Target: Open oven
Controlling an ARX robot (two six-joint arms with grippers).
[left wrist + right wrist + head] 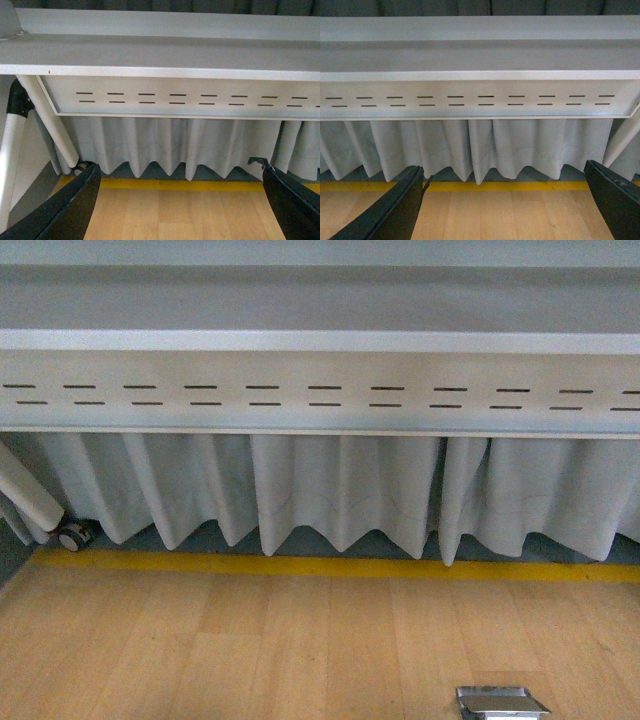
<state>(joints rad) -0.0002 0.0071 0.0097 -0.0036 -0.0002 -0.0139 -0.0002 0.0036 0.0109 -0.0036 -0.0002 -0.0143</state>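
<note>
Front view looks low, at the grey edge of a counter [320, 340] seen from below its top, with a slotted panel [320, 395] under it. A pale pleated curtain [340, 490] hangs behind, ending just above a yellow line [330, 567] on the wooden floor [250, 650]. A castor [72, 536] sits at the far left and a metal floor plate [500, 703] near the bottom right. No view shows the oven, so its place relative to either hand cannot be told.

Left wrist view shows the left hand [176, 167] with its black fingers [75, 205] spread wide apart and nothing between them, facing the panel and a slanting white leg [47, 120]. Right wrist view shows the right hand [503, 167] likewise spread, fingers [395, 210] wide apart and holding nothing, low over the floor before the same panel and curtain.
</note>
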